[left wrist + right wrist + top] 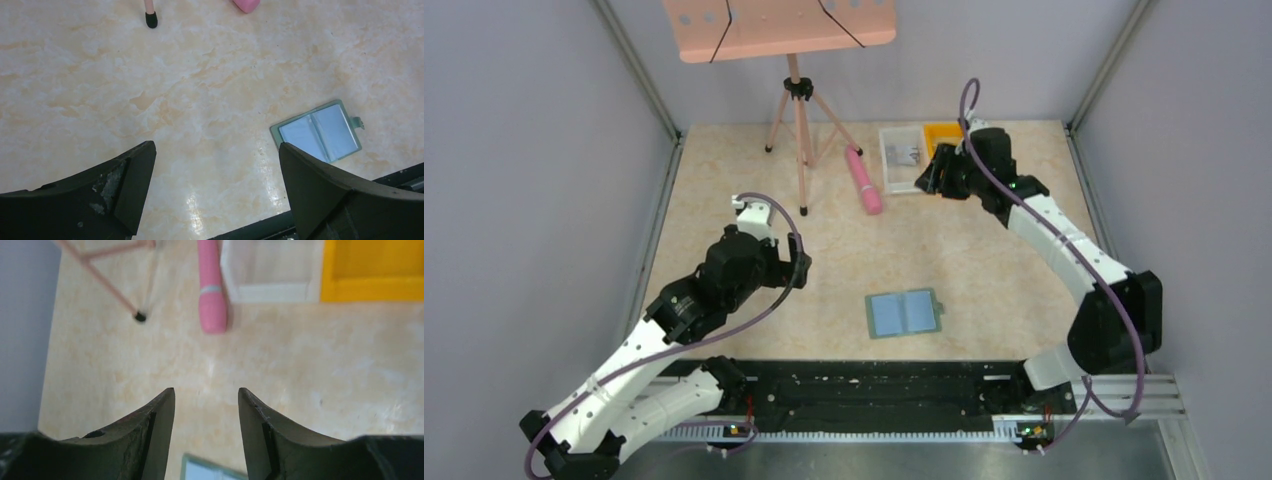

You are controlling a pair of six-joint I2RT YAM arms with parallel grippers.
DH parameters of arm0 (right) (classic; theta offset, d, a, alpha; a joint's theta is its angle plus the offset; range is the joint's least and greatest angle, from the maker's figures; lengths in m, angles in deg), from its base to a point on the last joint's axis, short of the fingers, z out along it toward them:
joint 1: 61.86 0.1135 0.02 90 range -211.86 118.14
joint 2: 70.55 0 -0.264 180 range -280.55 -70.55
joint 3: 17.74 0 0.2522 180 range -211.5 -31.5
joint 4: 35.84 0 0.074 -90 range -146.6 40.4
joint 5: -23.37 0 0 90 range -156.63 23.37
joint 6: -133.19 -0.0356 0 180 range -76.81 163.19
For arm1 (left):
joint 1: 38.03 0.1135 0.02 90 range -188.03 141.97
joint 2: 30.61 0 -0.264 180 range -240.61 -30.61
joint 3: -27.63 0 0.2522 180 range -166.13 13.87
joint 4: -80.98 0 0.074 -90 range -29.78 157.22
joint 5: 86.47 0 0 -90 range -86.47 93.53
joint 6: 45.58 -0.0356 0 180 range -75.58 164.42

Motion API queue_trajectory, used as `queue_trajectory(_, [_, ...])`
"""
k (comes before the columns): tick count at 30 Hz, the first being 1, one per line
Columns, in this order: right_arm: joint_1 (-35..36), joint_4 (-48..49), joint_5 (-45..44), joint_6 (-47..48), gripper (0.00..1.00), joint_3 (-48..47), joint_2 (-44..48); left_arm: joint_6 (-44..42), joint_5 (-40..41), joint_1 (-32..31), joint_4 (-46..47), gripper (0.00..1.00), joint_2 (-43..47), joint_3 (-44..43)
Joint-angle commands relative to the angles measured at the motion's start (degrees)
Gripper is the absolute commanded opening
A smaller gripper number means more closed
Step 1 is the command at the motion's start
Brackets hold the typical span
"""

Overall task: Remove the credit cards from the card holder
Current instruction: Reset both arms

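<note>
The card holder (905, 313) lies spread open on the table near the front edge, sage-green rim, blue pockets up, tab to the right. It also shows in the left wrist view (320, 132) and as a sliver in the right wrist view (210, 474). No loose credit cards show; I cannot tell whether any sit in the pockets. My left gripper (802, 272) (215, 150) is open and empty, above the table left of the holder. My right gripper (927, 180) (206, 390) is open and empty, far back by the bins.
A white bin (902, 158) holding a small greyish item and an orange bin (942, 135) stand at the back. A pink cylinder (864, 180) lies left of them. A pink tripod stand (796, 110) is at back centre. A black rail (874, 385) runs along the near edge.
</note>
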State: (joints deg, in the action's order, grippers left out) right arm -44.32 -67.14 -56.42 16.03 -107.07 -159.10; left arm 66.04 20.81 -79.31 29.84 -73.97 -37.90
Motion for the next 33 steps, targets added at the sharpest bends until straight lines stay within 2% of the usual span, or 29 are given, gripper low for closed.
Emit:
queue_trajectory(1, [5.63,-4.86,0.01,3.07,0.54,10.83,12.86,2.85,-2.27,0.28,1.09,0.99,3.73,-1.76])
queue_trajectory(4, [7.32,-6.02,-0.36,1.78,0.64,18.49,23.32,2.62,-3.84,0.31,3.02,0.99,6.28,-0.94])
queue_trajectory(6, [7.93,-7.46,-0.45,0.97,0.79,22.30,30.29,2.72,-4.10,0.23,3.86,0.99,7.57,-0.28])
queue_trajectory(7, [8.13,-8.44,-0.78,0.48,0.94,23.74,33.50,2.73,-3.96,0.23,4.22,0.99,8.10,0.19])
queue_trajectory(8, [8.12,-9.44,-0.89,0.22,0.98,24.82,38.06,2.72,-3.75,0.19,4.51,0.99,8.51,0.54])
queue_trajectory(12, [8.14,-13.85,-1.16,0.62,0.99,25.56,48.60,3.28,-3.08,0.24,5.19,0.99,10.44,2.27])
queue_trajectory(15, [8.21,-16.16,-1.97,-0.56,0.99,24.27,52.49,3.36,-3.60,0.23,6.86,0.99,12.44,3.93])
queue_trajectory(22, [8.19,-17.18,-5.92,-4.82,0.99,23.76,56.62,1.89,-4.21,0.23,8.80,0.99,15.63,5.95])
queue_trajectory(33, [8.18,-15.66,-7.10,-6.07,0.98,24.69,57.89,0.43,-3.73,0.23,8.18,0.99,18.06,7.36])
